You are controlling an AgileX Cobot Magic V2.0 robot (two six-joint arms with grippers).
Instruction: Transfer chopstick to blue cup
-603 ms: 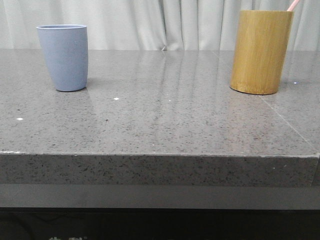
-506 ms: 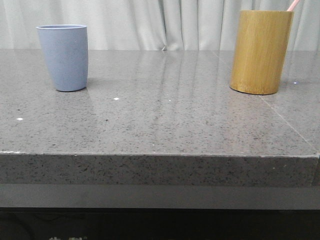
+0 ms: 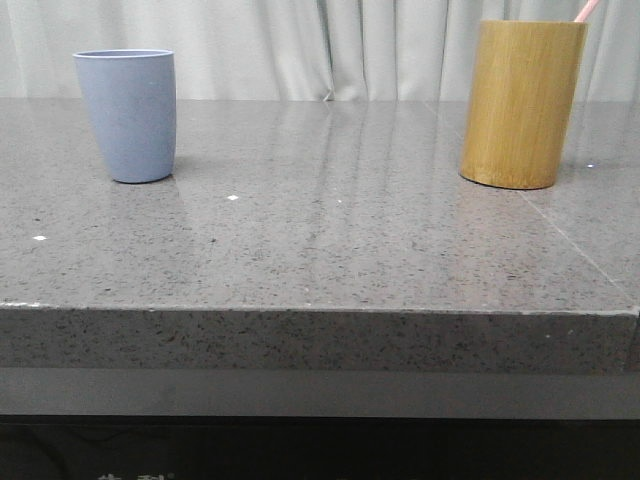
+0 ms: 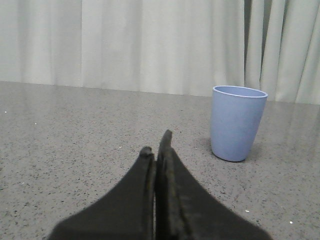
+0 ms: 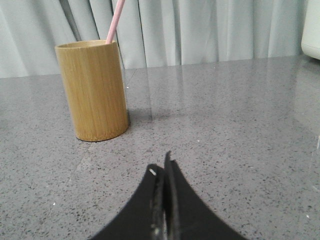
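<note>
The blue cup [image 3: 127, 115] stands upright at the far left of the table in the front view; it also shows in the left wrist view [image 4: 236, 123]. A pink chopstick end [image 3: 587, 10] sticks out of the yellow-brown bamboo holder [image 3: 522, 104] at the far right; the right wrist view shows the chopstick [image 5: 115, 22] and the holder [image 5: 94, 91] too. My left gripper [image 4: 156, 147] is shut and empty, low over the table, short of the cup. My right gripper [image 5: 161, 167] is shut and empty, short of the holder. Neither gripper shows in the front view.
The grey speckled stone table [image 3: 330, 240] has its front edge near me. Pale curtains [image 3: 330, 45] hang behind. A white object [image 5: 311, 27] sits at the table's far side in the right wrist view.
</note>
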